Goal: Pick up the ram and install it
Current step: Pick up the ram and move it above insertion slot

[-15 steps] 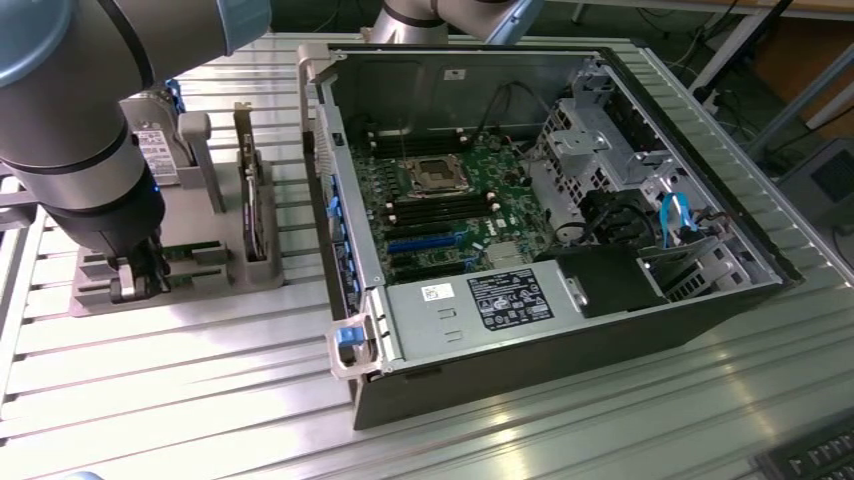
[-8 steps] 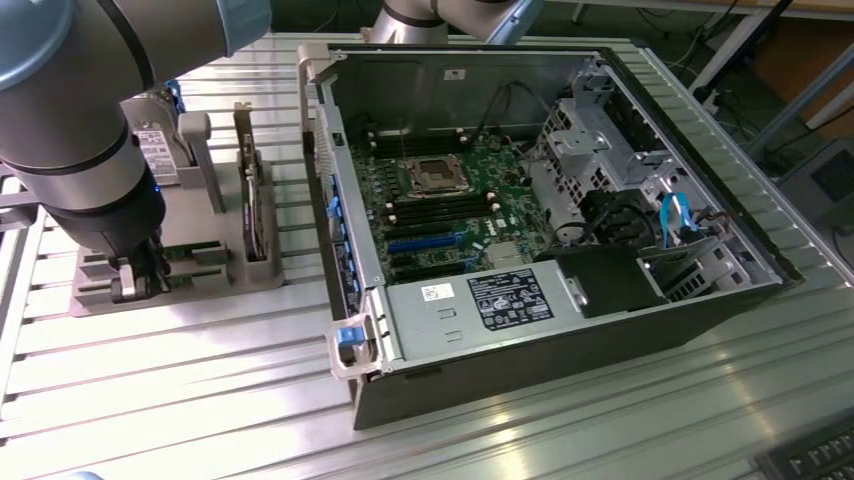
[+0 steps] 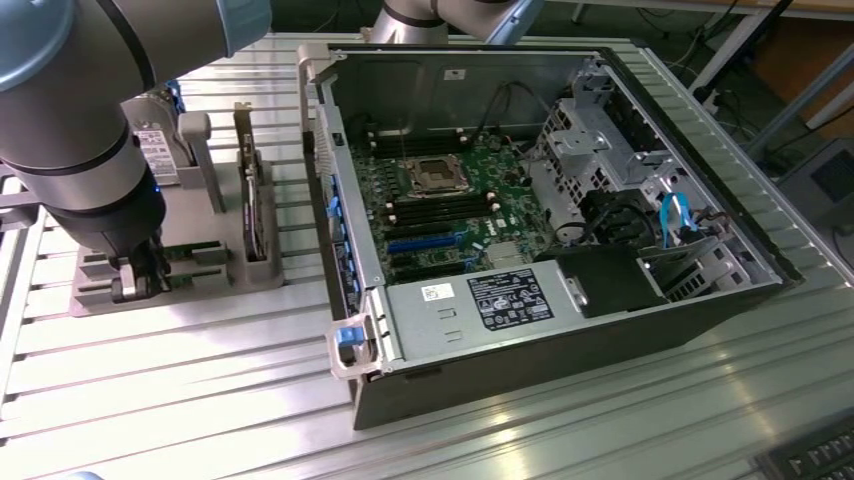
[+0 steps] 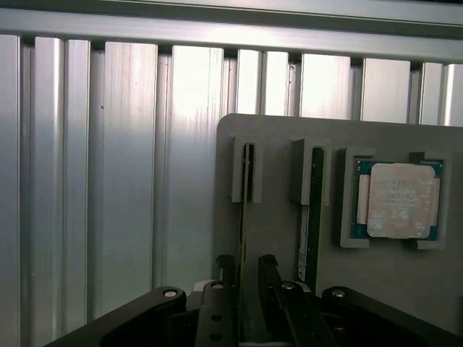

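Observation:
Two rams stand on edge in slots of a grey holder (image 4: 278,130). In the wrist view, my gripper (image 4: 246,265) is low over the nearer ram (image 4: 244,224). Its dark fingers (image 4: 226,266) sit on either side of that thin green stick, with a gap showing, so the gripper is open. The second ram (image 4: 312,210) stands one slot over. In the exterior view the gripper (image 3: 138,280) hangs down into the holder (image 3: 187,290) at the exterior view's left. The open computer case (image 3: 360,120) lies beside it, with black memory slots (image 3: 434,210) on the motherboard.
A silver square processor chip (image 4: 400,200) lies in the holder beyond the second ram. A hard drive (image 3: 251,195) stands on edge in a stand at the exterior view's upper left. The ribbed aluminium table (image 3: 200,400) stretches in front, and a keyboard corner (image 3: 821,455) shows at the exterior view's lower right.

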You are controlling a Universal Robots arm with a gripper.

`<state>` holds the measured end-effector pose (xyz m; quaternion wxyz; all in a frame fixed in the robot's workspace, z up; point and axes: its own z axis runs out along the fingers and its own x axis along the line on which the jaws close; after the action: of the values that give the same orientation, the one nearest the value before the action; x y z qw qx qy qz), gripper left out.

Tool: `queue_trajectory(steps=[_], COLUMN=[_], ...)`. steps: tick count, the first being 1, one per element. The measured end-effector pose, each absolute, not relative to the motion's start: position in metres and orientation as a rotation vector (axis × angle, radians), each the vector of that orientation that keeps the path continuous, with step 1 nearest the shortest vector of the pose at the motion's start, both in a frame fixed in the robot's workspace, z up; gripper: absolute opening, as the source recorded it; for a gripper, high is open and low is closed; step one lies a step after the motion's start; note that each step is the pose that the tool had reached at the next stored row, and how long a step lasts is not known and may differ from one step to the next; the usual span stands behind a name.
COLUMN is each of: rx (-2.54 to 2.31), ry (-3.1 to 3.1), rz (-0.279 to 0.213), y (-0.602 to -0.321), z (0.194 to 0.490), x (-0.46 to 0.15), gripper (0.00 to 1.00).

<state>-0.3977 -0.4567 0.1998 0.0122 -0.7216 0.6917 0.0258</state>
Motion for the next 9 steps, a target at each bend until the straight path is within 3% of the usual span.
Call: queue_trajectory(steps=[9], rx=[-2.249], ry=[2.156], rz=[0.08], y=[-0.4578], z=[0.1997], x=[-0.3977], gripper=[0.27])
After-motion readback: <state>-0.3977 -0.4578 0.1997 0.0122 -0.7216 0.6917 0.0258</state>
